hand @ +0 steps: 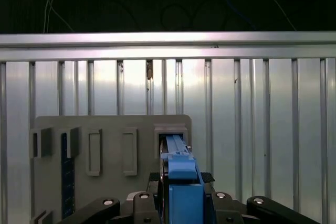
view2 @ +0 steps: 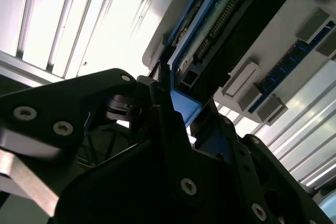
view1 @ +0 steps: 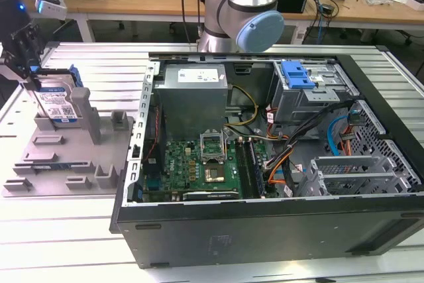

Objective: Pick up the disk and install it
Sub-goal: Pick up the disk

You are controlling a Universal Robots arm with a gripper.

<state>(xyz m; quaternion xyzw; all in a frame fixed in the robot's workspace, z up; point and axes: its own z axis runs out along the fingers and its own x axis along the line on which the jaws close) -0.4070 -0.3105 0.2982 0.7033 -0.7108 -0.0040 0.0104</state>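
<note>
The disk point(view1: 61, 105) stands on edge in a slot at the back of the grey fixture tray point(view1: 66, 164), at the exterior view's far left. It is silver-grey with a white-and-blue label and a blue carrier rail. My gripper point(view1: 30, 79) sits over its upper left corner. In the first wrist view the blue rail of the disk point(hand: 181, 171) runs between my gripper point(hand: 181, 178) fingers, which press on both sides, above the tray point(hand: 110, 129). In the second wrist view the disk point(view2: 220, 24) shows its connector edge, with the rail's end in my gripper point(view2: 178, 109).
An open computer case point(view1: 265, 130) fills the middle and right of the table, with a blue latch on a grey drive cage point(view1: 296, 74) at its back right. The arm's base point(view1: 238, 11) stands behind the case. The slotted aluminium table point(view1: 66, 243) lies under everything.
</note>
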